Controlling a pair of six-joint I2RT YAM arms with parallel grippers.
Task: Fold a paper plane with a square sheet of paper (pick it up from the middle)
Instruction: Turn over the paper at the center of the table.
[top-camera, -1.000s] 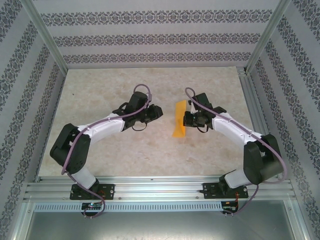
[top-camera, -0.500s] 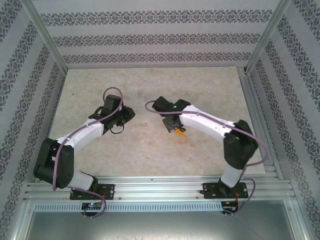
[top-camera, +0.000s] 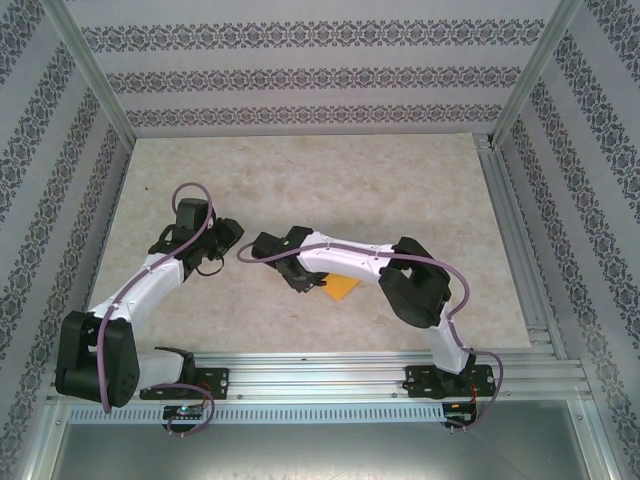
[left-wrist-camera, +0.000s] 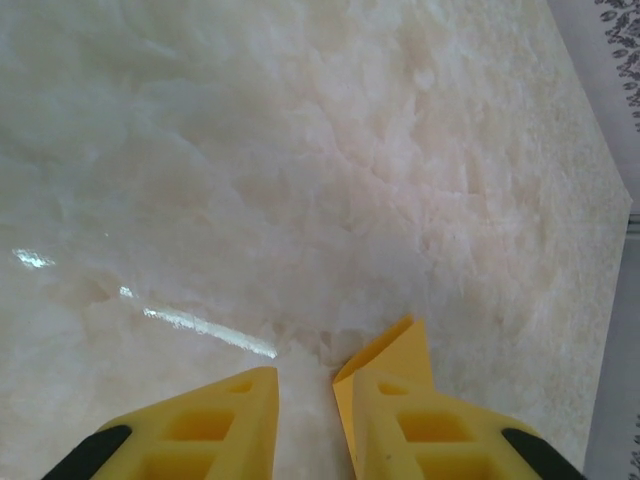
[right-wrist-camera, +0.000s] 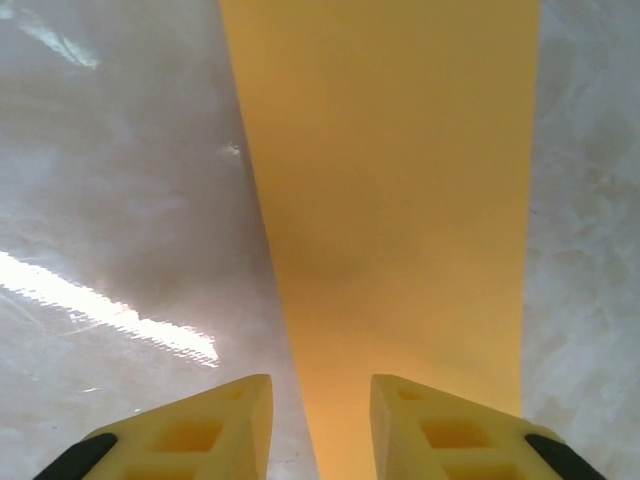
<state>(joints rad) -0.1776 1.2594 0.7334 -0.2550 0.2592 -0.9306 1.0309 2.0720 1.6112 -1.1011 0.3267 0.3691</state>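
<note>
Top view: left claw (top-camera: 222, 243) over bare tabletop (top-camera: 300, 170), left of centre. Right claw (top-camera: 300, 277) near middle; orange paper (top-camera: 343, 289) just beside it, partly under right arm.

Left wrist: fingers (left-wrist-camera: 220, 420) slightly apart, nothing between.

Right wrist: fingers (right-wrist-camera: 210, 425) apart, nothing clamped; folded paper strip on tabletop, running from between them away from camera.

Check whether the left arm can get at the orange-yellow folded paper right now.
Probably not cleanly: the right arm lies over the orange-yellow folded paper, and the right claw sits between that paper and the left claw.
</note>
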